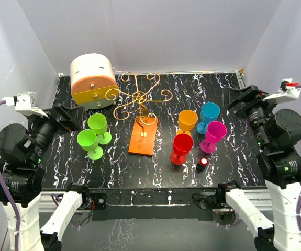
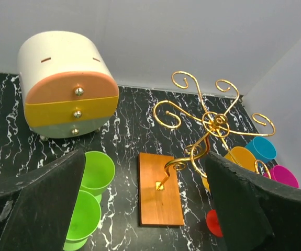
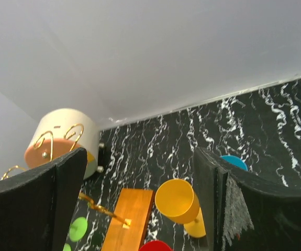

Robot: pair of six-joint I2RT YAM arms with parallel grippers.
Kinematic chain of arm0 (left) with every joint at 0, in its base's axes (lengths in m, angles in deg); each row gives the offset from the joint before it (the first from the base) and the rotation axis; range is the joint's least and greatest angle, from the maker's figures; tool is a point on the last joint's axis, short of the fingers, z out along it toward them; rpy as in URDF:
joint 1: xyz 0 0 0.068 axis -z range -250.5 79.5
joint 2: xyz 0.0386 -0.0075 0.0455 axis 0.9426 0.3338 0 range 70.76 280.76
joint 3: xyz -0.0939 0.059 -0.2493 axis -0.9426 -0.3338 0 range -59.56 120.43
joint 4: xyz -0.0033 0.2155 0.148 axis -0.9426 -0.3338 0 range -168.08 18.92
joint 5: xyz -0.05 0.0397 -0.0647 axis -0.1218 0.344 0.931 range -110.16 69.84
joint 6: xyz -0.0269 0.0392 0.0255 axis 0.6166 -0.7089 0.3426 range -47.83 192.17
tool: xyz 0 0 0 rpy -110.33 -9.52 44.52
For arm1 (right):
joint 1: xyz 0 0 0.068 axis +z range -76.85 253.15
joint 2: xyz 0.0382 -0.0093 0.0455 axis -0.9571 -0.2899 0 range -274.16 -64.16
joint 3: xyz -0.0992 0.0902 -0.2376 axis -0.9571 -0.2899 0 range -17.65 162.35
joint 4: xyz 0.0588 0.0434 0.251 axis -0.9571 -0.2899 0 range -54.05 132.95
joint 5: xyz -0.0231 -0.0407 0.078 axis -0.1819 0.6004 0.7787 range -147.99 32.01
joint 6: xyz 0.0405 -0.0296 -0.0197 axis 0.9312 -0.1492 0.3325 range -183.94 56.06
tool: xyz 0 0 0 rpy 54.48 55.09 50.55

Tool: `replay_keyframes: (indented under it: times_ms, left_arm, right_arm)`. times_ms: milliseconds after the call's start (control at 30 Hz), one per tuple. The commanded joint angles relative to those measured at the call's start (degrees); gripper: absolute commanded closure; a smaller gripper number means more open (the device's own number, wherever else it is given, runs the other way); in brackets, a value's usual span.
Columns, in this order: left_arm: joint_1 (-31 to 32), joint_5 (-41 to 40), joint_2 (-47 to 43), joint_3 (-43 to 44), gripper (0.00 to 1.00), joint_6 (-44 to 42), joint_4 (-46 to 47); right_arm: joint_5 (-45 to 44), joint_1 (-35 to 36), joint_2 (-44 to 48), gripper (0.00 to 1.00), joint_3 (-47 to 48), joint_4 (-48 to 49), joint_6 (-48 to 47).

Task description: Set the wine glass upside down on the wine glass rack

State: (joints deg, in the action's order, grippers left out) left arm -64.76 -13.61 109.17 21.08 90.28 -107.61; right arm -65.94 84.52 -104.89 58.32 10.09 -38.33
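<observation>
**A:** Where do the glasses stand?

**B:** All upright on the table. The two green wine glasses are just left of the wine glass rack. The orange glass, blue glass, red glass and magenta glass cluster to its right. None hangs on the rack.

**A:** Is either arm holding one?

**B:** No. The left gripper and right gripper both have their fingers spread wide and empty, well back from the rack.

**A:** How will a glass handle?

**B:** They look like opaque plastic, so probably light, stiff and hardy, but smooth and tippy. I'd pinch the bowl, leaving the stem and foot free to slide into a scroll. The rack's thin wire probably shifts easily.
</observation>
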Motion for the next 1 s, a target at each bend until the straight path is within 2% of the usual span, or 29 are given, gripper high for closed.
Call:
replay_keyframes:
  times_ms: [0, 267, 433, 600, 733, 800, 967]
  left_arm:
    - [0.40, -0.20, 0.18, -0.54, 0.03, 0.59, -2.42]
    - [0.78, 6.71, -0.55, -6.00, 0.02, 3.69, 1.58]
    - [0.90, 8.94, -3.41, -11.22, 0.01, 5.03, 6.33]
    - [0.96, 10.15, -5.69, -14.68, 0.01, 4.70, 8.82]
    - [1.00, 11.36, -5.74, -15.12, 0.01, 4.57, 9.12]
    - [1.00, 11.74, -5.46, -14.63, 0.01, 4.17, 8.84]
    - [1.03, 11.06, -4.58, -13.10, 0.01, 3.80, 8.59]
  right_arm:
    - [13.25, -3.98, -2.64, 0.19, 1.51, -2.23, 1.86]
    - [22.92, -6.82, -5.09, 0.21, 0.43, -6.88, 2.53]
    - [22.75, -6.76, -6.61, 0.22, -0.98, -10.35, -0.10]
    - [22.11, -6.76, -11.99, 0.29, -3.43, -13.96, -2.61]
    - [22.26, -6.38, -19.04, 0.40, -5.10, -14.68, -3.99]
    - [20.22, -4.23, -22.64, 0.42, -5.41, -13.89, -3.85]
    - [9.68, 6.59, -30.36, 0.42, -3.93, -10.12, -1.00]
